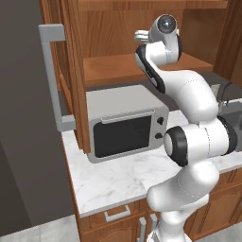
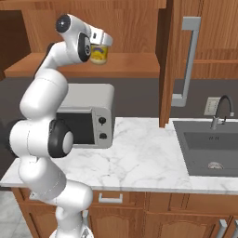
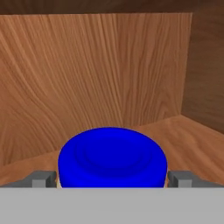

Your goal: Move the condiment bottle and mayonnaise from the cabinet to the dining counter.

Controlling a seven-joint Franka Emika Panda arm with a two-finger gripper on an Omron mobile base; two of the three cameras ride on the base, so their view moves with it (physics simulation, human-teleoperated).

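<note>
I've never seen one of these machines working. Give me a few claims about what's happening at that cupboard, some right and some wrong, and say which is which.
1. The mayonnaise stands on the cabinet shelf. True.
2. Its lid is red. False: the hand view shows a blue lid.
3. The gripper is open, with a finger on either side of the jar. True.
4. The jar is already on the marble counter. False: it is on the wooden shelf, above the microwave.
5. The cabinet door is shut. False: it stands open, with its grey bar handle in view.
</note>
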